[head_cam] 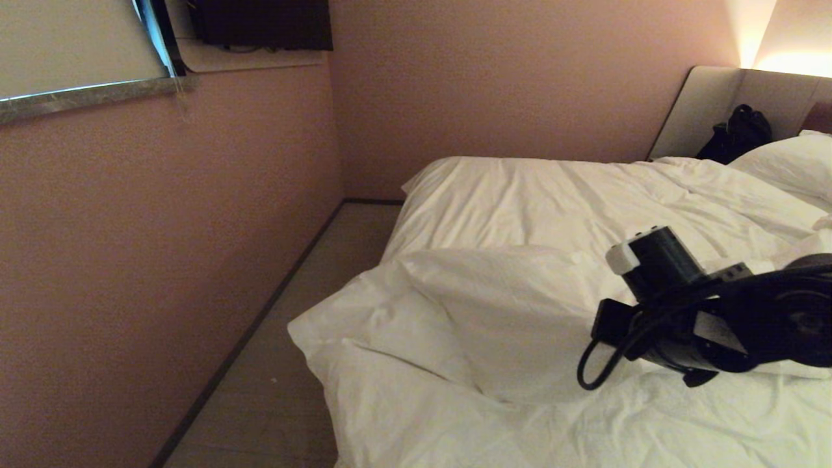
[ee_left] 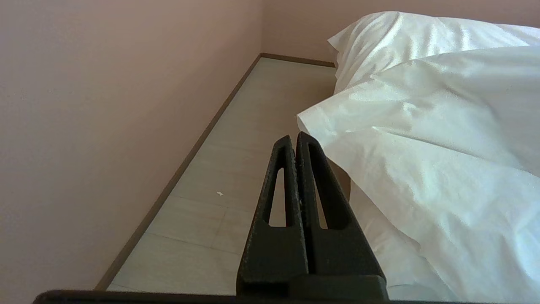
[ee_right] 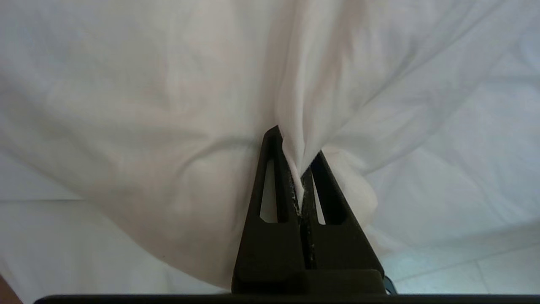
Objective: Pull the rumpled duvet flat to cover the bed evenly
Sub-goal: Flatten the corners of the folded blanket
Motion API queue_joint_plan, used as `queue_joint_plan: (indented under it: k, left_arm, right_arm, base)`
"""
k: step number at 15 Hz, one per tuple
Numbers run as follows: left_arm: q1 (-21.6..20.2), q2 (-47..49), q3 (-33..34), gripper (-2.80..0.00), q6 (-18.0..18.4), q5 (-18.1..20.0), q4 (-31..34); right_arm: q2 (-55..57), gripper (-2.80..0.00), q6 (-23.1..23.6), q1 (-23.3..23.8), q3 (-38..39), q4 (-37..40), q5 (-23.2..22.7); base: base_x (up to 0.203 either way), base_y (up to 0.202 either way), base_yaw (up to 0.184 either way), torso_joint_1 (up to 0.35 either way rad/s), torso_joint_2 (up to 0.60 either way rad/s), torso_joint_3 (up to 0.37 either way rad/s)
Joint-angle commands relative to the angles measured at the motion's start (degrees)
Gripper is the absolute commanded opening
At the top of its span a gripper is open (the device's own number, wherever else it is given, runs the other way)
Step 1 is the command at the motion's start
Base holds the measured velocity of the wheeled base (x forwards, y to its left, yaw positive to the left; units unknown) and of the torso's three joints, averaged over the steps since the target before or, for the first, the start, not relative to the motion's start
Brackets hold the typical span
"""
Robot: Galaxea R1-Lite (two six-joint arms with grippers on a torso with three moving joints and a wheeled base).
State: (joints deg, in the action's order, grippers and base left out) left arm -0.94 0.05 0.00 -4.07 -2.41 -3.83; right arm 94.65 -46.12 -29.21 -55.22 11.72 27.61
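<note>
Duvet (head_cam: 520,312) lies rumpled across the bed (head_cam: 364,416), a thick fold of it heaped up near the bed's foot corner on the wall side, while the stretch toward the headboard (head_cam: 705,107) runs smoother with long creases. The right gripper (ee_right: 297,169) hangs over the bed's near half, on the side away from the wall, its black wrist and looped cable showing above the white cotton. Its fingers (ee_right: 274,177) are pinched on a gather of the duvet, the cloth drawn into a tight ridge that fans out from the tips. The left gripper (ee_left: 294,141) sits low beside the bed's wall-side edge, over the strip of pale floor (head_cam: 273,390), with its fingers pressed together on nothing and an overhanging corner of the duvet just beside them. A pillow (head_cam: 790,162) rests at the head of the bed, and a dark bag (head_cam: 738,136) leans against the headboard next to it. Pink wall (head_cam: 162,260) runs along the far side of the floor strip from the bed.
</note>
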Motion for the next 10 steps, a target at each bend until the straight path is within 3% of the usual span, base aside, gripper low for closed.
queue_joint_plan:
  k: [1, 10]
  left_arm:
    - [-0.03, 0.04, 0.0, -2.8, -0.06, -0.05, -0.04]
    - [-0.03, 0.04, 0.0, -2.8, -0.06, -0.05, -0.04]
  right_arm:
    - [-7.03, -2.8, -0.11, -0.12, 4.29, 0.14, 0.18]
    - [-19.89, -2.8, -0.58, -0.13, 23.81, 0.48, -0.09]
  base:
    - [0.0, 0.0, 0.0, 0.0, 0.0, 0.0]
    - [0.0, 0.0, 0.0, 0.0, 0.0, 0.0]
